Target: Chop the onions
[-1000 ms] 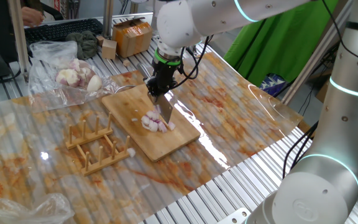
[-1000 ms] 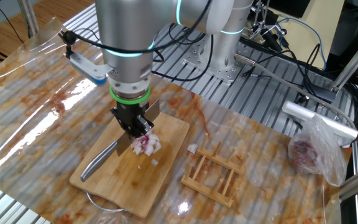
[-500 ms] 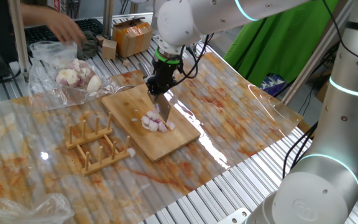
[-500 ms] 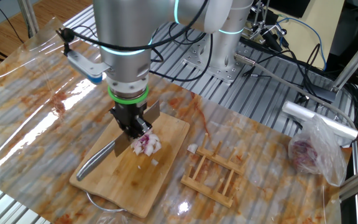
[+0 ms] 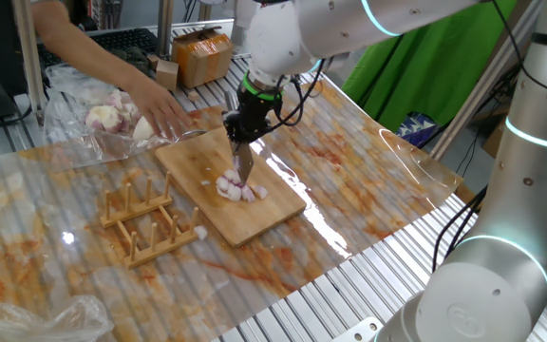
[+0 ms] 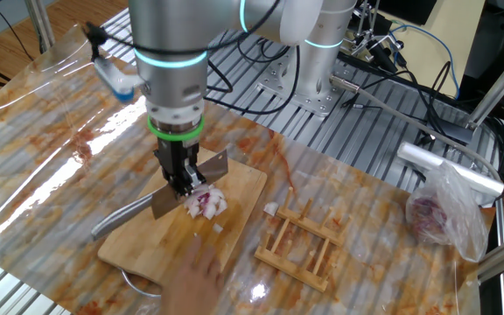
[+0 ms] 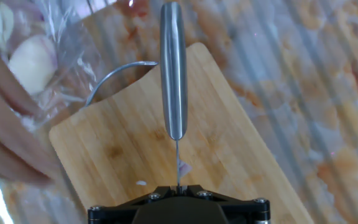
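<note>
A small pile of diced pale pink onions (image 5: 239, 188) lies on the bamboo board (image 5: 198, 166); the pile also shows in the other fixed view (image 6: 206, 203). My gripper (image 5: 245, 130) is shut on a knife by its blade (image 6: 191, 175), above the pile. The knife's steel handle (image 6: 116, 220) points out over the board's edge. In the hand view the handle (image 7: 173, 68) runs straight away from the gripper (image 7: 178, 190) over the board (image 7: 117, 143), and one onion bit (image 7: 183, 167) shows beside the blade.
A person's hand (image 5: 155, 104) reaches over the board's far corner, near a plastic bag of whole peeled bulbs (image 5: 103, 116). A wooden rack (image 5: 145, 220) stands beside the board. A blurred hand (image 6: 195, 271) covers the board's near end.
The knife has turned, its handle swinging outward, and has shifted slightly sideways over the pile. A person's arm has reached in from the bag toward the board.
</note>
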Robot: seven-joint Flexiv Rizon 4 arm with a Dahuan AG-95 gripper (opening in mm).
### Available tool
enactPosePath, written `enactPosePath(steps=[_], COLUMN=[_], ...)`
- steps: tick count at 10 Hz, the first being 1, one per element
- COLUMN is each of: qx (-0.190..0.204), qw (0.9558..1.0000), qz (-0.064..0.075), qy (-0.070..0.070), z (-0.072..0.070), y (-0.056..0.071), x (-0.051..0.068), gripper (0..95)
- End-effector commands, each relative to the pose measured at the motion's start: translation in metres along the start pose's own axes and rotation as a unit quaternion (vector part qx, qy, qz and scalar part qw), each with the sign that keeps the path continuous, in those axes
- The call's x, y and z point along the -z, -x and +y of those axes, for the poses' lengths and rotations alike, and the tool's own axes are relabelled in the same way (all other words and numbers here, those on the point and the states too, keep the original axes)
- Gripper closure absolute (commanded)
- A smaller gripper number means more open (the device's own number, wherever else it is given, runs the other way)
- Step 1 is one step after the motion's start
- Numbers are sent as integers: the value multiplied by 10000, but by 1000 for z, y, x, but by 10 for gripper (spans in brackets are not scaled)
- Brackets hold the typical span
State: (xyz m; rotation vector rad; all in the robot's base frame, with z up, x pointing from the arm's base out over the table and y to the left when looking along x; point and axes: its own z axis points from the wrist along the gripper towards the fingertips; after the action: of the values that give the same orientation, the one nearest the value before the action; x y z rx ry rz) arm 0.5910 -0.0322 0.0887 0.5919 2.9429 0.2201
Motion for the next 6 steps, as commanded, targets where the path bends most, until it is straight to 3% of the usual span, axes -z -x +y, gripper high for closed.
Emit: enactPosePath(steps=[1,2,6], qx=[241,274,532], qw=[9997,9993,9982], qz=[-38,-161,-150], qy=[65,175,212], z=[3,3,5], y=[2,6,16], x=[2,4,7], gripper=[950,950,950])
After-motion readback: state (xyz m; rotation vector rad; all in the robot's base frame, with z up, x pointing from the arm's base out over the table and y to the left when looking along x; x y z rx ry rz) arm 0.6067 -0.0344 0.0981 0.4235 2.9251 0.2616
